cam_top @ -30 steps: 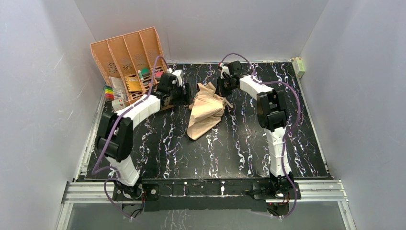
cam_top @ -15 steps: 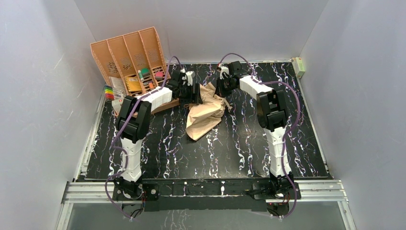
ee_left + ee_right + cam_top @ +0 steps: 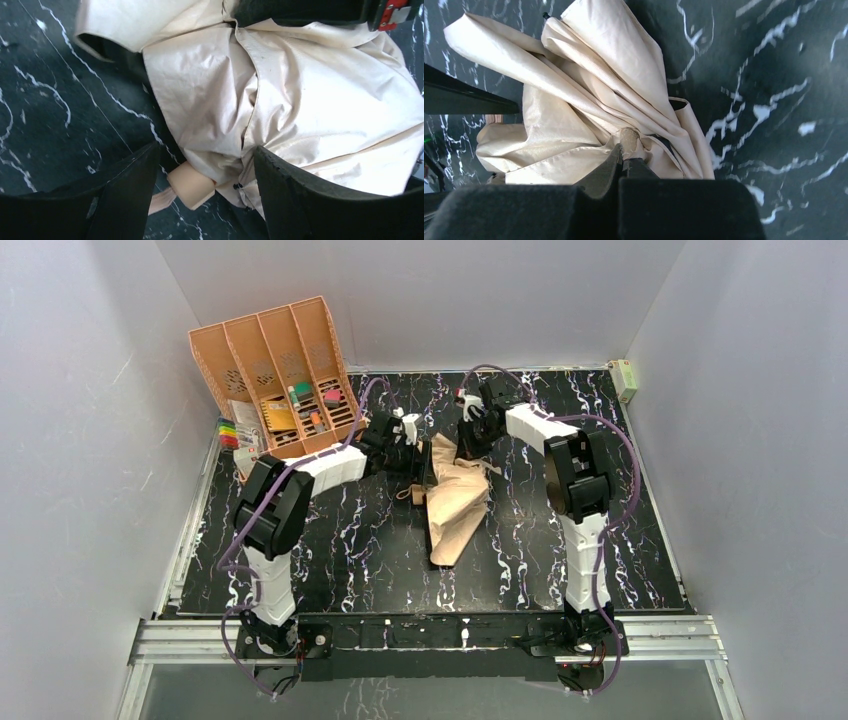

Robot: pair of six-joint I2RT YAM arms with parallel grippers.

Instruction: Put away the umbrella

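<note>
Peach-beige fabric of the umbrella (image 3: 458, 502) lies loose and crumpled on the table (image 3: 620, 540) — a fold, perhaps near its tip, pinched in the closed right gripper (image 3: 626, 155), its handle (image 3: 191, 185) ungrasped between the left gripper's (image 3: 205, 155) spread jaws — so bundling and stowing remain.

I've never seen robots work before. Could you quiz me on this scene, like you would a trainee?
1. True or false: the left tool is shut on the umbrella.
2. The right tool is: A) wide open, B) shut on umbrella fabric, C) out of view.
3. Fill in: between the left tool's fingers shows the umbrella's peach ____.
Key: 1 false, it is open; 2 B; 3 handle.
</note>
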